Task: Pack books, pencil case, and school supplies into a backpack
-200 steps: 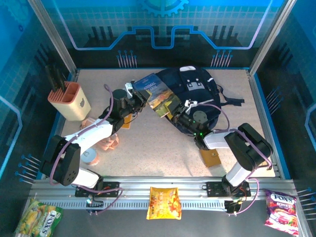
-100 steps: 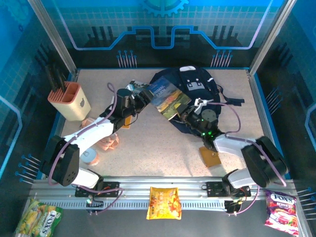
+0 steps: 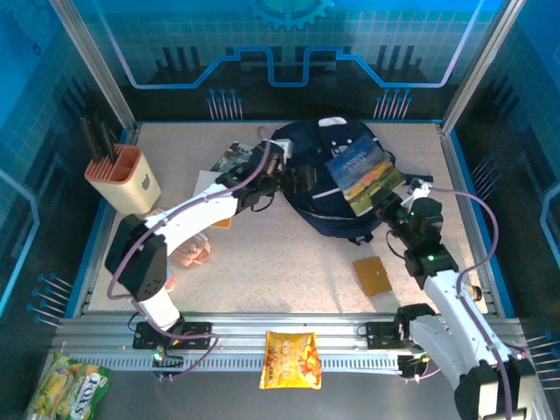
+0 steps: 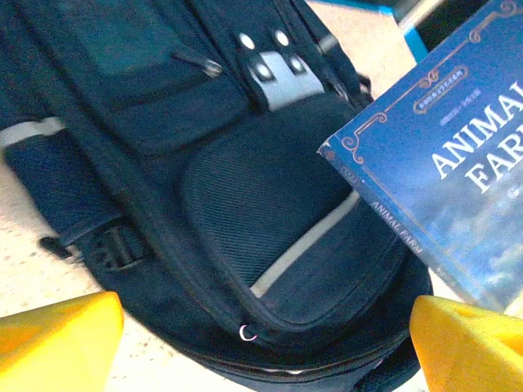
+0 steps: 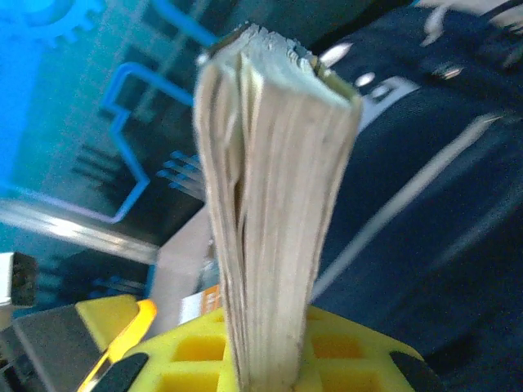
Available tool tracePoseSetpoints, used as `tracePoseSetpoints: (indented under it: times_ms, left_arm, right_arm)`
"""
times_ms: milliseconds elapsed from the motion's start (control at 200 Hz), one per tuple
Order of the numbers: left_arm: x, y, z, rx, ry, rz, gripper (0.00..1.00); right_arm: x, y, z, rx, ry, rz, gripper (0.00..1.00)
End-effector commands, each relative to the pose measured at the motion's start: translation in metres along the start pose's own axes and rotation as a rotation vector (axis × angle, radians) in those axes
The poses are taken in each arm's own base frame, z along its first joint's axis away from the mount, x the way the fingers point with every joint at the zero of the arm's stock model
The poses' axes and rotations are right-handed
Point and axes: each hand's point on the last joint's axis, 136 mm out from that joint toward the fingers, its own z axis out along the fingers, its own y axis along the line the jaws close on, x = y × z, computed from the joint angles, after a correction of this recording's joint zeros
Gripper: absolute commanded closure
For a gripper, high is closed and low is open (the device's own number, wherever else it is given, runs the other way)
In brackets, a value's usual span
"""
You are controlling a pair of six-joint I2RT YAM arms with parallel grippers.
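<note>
Top external view, near edge: a yellow snack bag (image 3: pixel 293 359) lies on the rail between the two arm bases. Beyond it, on the speckled table (image 3: pixel 289 262), a tan-brown square piece (image 3: pixel 374 276) lies flat beside the right arm, apart from the backpack.

Further in, the right gripper (image 3: pixel 386 206) is clamped on the lower corner of the Animal Farm book (image 3: pixel 362 171). It holds the book tilted, cover up, above the right side of the backpack (image 3: pixel 319 197). The right wrist view confirms the grip: the book's page edge stands upright, pinched between the yellow fingers (image 5: pixel 188 359), with navy fabric behind it.

The backpack lies in the far middle of the table. The left gripper (image 3: pixel 296 175) is at its left side, over the fabric. In the left wrist view its yellow fingertips (image 4: pixel 57 339) sit at the two lower corners, spread wide with nothing held between them. Below them are the backpack's front pocket, a grey studded patch and a strap buckle. The book's blue cover enters at the upper right.

At the left wall a peach-and-cream holder (image 3: pixel 127 179) stands upright with black tools in it. Left of the backpack, toward the far edge, a dark green-and-white illustrated book (image 3: pixel 229 157) lies flat, partly under the left arm.
</note>
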Motion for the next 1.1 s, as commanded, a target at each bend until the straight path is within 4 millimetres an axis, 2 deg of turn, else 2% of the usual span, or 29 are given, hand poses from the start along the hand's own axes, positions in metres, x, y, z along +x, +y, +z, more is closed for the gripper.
tracePoseSetpoints:
  times_ms: [0,115,275,405,540,740,900,1096]
  left_arm:
    - [0.02,-0.017,0.017,-0.012,0.1,0.263,0.09]
    - [0.029,-0.041,0.038,0.019,0.143,0.403,0.1]
    - [0.038,-0.066,0.072,0.082,0.221,0.506,0.23]
    - [0.045,-0.081,0.102,0.097,0.259,0.573,0.3]
    - [0.052,-0.097,0.12,0.126,0.29,0.627,0.32]
    - [0.061,-0.094,0.139,0.103,0.31,0.678,0.43]
    - [0.079,-0.086,0.148,0.11,0.352,0.705,0.44]
    - [0.095,-0.069,0.158,0.061,0.401,0.755,0.44]
  right_arm:
    - [-0.023,-0.009,-0.026,0.097,-0.05,-0.092,0.96]
    - [-0.034,-0.027,-0.047,0.197,-0.085,-0.106,0.96]
    - [-0.044,-0.046,-0.073,0.323,-0.106,-0.111,0.96]
    - [-0.046,-0.05,-0.085,0.366,-0.107,-0.106,0.96]
    - [-0.045,-0.052,-0.089,0.382,-0.097,-0.089,0.95]
    - [-0.046,-0.047,-0.093,0.371,-0.104,-0.094,0.95]
    - [-0.046,-0.047,-0.095,0.375,-0.104,-0.094,0.95]
    - [-0.049,-0.045,-0.099,0.379,-0.119,-0.102,0.95]
